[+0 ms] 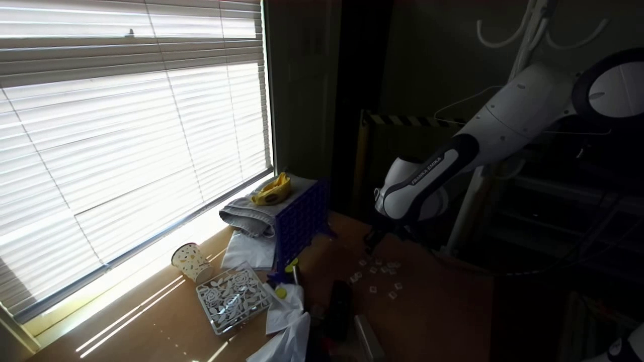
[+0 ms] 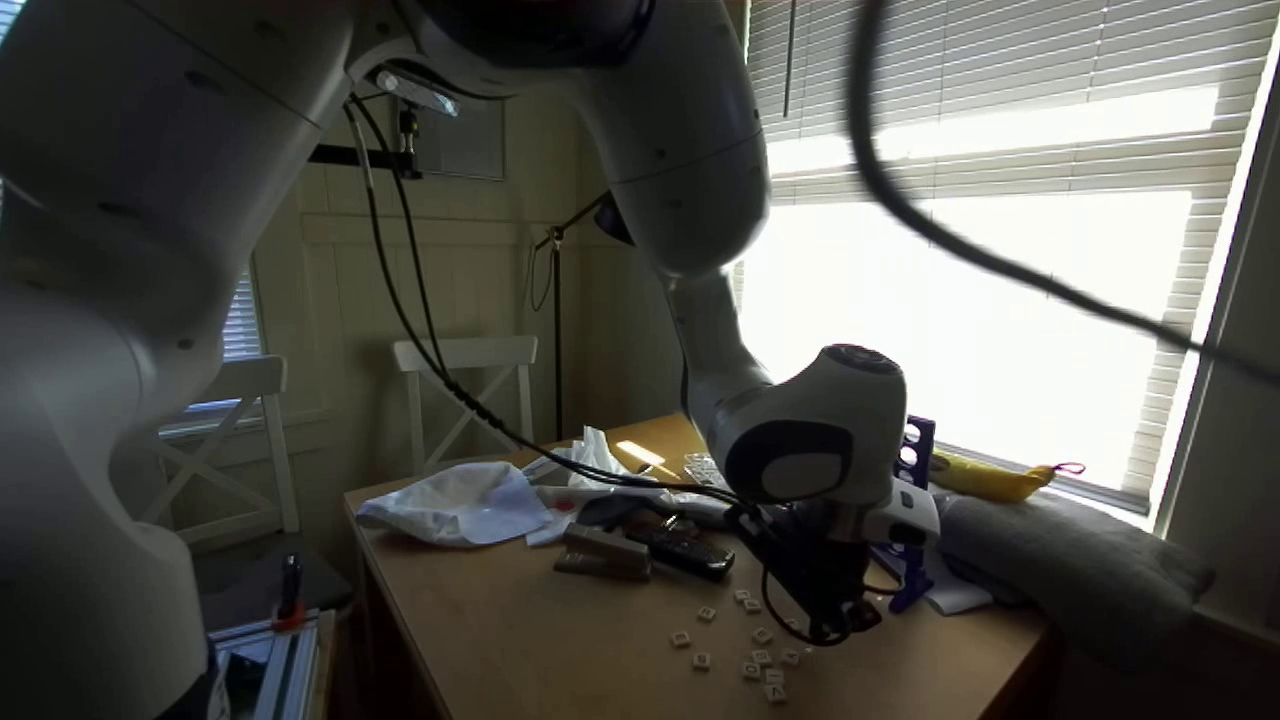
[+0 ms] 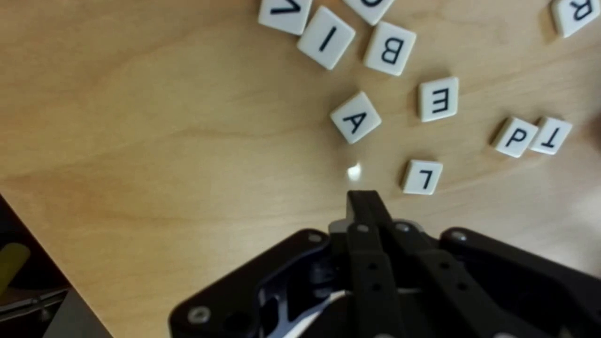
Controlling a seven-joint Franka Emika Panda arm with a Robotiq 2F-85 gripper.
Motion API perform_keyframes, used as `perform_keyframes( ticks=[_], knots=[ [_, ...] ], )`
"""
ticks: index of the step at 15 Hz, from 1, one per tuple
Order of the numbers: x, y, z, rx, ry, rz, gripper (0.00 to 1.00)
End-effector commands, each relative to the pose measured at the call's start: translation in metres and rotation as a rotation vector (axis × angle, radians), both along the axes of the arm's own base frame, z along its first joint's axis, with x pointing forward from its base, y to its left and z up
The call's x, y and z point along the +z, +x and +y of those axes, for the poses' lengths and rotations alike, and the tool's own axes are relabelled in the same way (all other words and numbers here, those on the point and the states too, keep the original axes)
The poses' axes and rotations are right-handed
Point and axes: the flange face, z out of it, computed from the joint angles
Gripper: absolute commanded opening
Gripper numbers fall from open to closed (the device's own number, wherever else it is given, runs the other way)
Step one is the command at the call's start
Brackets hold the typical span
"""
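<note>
Letter tiles (image 3: 438, 99) near my closed hand (image 3: 367, 196)
In the wrist view, the L tile (image 3: 422, 177) shows just beside my fingertips (image 3: 359, 203).

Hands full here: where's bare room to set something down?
In the wrist view, a bare patch lies between the A tile, gripper and table edge. In an exterior view, another patch lies left of the letter tiles, below the stapler. Crowded: around the remote and purple grid.

A stapler (image 2: 603, 555) sits near a black remote (image 2: 690, 554), a speckled cup (image 1: 192, 262) beside a white openwork tray (image 1: 233, 297).
</note>
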Motion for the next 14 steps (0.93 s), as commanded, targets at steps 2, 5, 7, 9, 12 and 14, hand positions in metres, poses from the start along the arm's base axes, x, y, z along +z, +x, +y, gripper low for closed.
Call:
perform_keyframes(
  ticks=[2, 5, 7, 9, 12, 14],
  knots=[
    [0.006, -0.010, -0.004, -0.027, -0.003, 0.052, 0.00],
    [0.001, -0.011, -0.005, -0.012, -0.001, 0.093, 0.00],
    [-0.002, -0.012, -0.005, 0.001, -0.005, 0.124, 0.00],
    [-0.004, -0.014, -0.003, 0.019, -0.007, 0.145, 0.00],
    [-0.004, -0.016, 0.001, 0.033, -0.019, 0.165, 0.00],
    [-0.007, -0.016, 0.001, 0.034, -0.029, 0.173, 0.00]
  ],
)
